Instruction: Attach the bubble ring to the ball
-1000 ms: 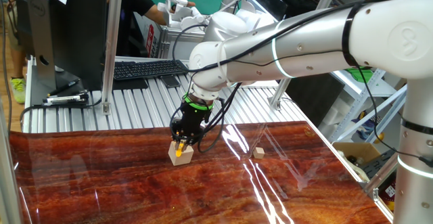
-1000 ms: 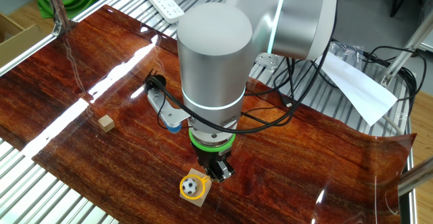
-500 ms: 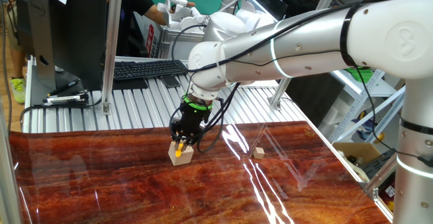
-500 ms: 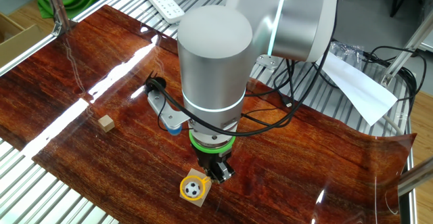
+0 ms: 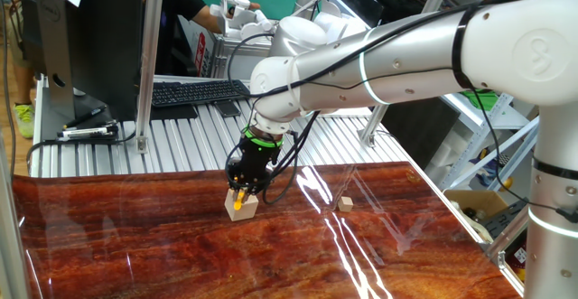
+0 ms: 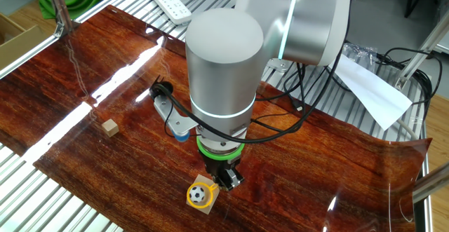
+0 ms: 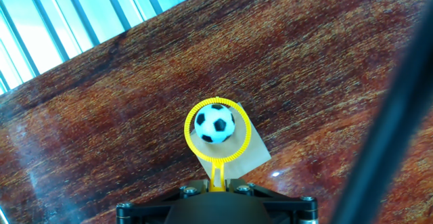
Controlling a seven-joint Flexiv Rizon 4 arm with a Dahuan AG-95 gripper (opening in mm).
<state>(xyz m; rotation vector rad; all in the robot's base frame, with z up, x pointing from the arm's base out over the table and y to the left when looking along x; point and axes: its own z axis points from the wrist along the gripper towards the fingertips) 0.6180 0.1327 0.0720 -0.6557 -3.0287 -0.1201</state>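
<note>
Your claw (image 6: 222,182) is clamped on the stem of the bubble ring (image 7: 218,132), whose loop encircles the ball (image 7: 214,123) atop a wooden cube (image 5: 240,207). Press straight down, keeping the loop level and centred.

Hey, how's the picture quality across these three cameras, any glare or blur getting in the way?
One fixed view: white glare streaks cross the glossy table. The other fixed view: a bright streak on the left; the gripper is visible below the arm. Hand view: ball and bubble ring sharp; a blurred dark band on the right.
</note>
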